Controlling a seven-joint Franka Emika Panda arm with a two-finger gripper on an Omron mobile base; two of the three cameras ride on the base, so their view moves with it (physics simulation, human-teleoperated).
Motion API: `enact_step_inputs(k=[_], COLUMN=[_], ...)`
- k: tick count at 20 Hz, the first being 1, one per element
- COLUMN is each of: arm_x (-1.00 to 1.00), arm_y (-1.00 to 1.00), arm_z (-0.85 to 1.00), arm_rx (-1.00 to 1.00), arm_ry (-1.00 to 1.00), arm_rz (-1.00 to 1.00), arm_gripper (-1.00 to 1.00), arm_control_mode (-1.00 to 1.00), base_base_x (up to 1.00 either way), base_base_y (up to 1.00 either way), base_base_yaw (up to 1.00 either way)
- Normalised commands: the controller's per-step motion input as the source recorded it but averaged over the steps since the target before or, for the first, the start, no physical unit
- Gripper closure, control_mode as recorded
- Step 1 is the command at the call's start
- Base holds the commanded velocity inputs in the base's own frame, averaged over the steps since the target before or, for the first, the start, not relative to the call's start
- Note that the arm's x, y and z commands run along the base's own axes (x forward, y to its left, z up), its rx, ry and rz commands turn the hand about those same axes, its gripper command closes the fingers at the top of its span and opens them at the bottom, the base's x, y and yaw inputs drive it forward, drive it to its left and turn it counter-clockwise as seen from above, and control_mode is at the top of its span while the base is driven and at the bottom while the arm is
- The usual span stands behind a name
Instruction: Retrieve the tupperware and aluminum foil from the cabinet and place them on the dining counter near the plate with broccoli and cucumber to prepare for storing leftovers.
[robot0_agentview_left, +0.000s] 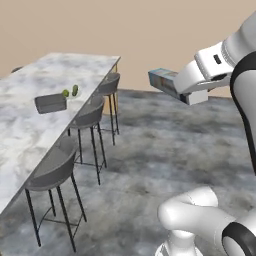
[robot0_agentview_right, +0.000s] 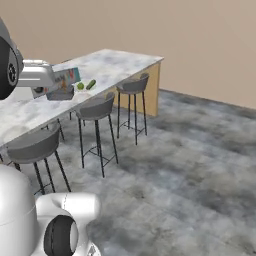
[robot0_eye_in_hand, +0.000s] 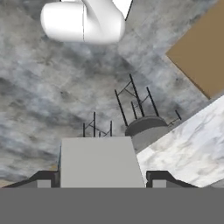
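While the jaws grip the foil box (robot0_agentview_left: 165, 81) mid-air at upper right, the desk (robot0_agentview_left: 20, 125) target by the plate (robot0_agentview_left: 76, 96) and tupperware (robot0_agentview_left: 50, 103) lies left, lower.

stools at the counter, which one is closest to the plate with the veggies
The middle stool of the three; the plate sits on the counter directly beside it, unlike the nearest stool and farthest stool.

Foil box (robot0_agentview_left: 164, 81) near end was buried under the pincer (robot0_agentview_left: 186, 91) housing, fingertips not visible there. Table (robot0_agentview_left: 30, 125) ran off the left edge. Green items on the plate (robot0_agentview_left: 75, 97) were too small to identify; box print (robot0_agentview_right: 67, 77) was blurred.
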Motion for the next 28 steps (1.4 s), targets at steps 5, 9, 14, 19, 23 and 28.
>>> enact_step_inputs(k=[5,9,14,19,23,28], arm_x=[0.00,0.00,0.00,0.00,0.00,0.00], arm_y=[0.00,0.00,0.00,0.00,0.00,0.00], arm_z=[0.00,0.00,0.00,0.00,0.00,0.00], arm_rx=[0.00,0.00,0.00,0.00,0.00,0.00], arm_ry=[0.00,0.00,0.00,0.00,0.00,0.00], arm_rz=[0.00,0.00,0.00,0.00,0.00,0.00], arm_gripper=[1.00,1.00,1.00,1.00,1.00,1.00], arm_control_mode=[1.00,1.00,1.00,1.00,1.00,1.00], base_base_x=[1.00,1.00,1.00,1.00,1.00,1.00], base_base_y=[-0.52,-0.51,-0.50,-0.50,-0.46,-0.27], base_base_yaw=[0.32,0.32,0.33,0.34,0.36,0.40])
